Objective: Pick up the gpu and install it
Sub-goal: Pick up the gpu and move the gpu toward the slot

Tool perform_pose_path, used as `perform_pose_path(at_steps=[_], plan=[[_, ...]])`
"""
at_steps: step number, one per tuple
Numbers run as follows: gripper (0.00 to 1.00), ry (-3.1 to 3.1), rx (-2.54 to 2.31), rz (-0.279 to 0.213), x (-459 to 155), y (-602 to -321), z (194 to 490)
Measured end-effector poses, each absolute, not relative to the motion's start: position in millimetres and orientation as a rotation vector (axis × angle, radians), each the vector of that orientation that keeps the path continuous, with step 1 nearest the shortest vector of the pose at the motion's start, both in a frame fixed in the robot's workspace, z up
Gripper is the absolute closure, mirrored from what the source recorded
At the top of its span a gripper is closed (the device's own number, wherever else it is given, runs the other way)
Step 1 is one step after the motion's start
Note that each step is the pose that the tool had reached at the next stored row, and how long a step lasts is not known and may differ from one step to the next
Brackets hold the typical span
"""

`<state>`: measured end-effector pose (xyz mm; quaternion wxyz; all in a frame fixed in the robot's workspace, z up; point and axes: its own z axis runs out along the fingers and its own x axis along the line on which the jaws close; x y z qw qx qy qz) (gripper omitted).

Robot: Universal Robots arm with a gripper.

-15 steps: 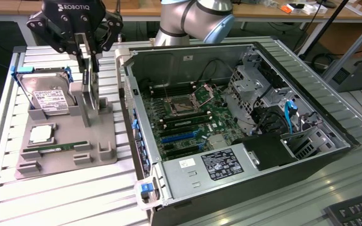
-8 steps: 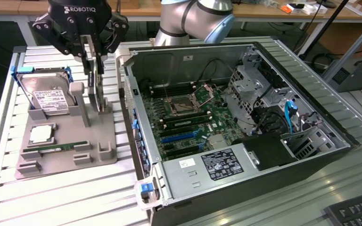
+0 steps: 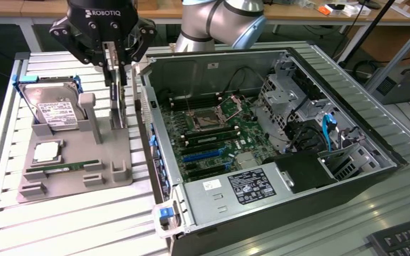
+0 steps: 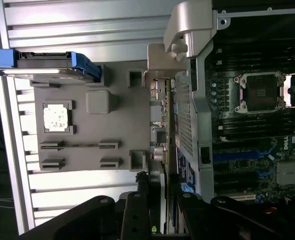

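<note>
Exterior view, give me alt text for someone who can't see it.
A robot gripper grips the gpu, upright on edge above a grey parts tray, beside an open computer case. The tray also holds a hard drive.

Bright overhead light, glaring slats

Thin dark gpu, upright edge-on, in gripper

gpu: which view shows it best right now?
Exterior view. The gpu hangs upright, edge-on, out of the grey fixture, with the gripper over its top. The wrist view looks down along its thin edge, so little of the board shows.
</note>
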<state>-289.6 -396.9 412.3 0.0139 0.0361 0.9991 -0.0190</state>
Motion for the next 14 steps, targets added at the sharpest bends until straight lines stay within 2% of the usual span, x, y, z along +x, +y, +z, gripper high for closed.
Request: perform_pose_path(at_steps=[14], plan=[[0.73,3.111,0.113,-0.059,-253.5,-402.3,412.4]])
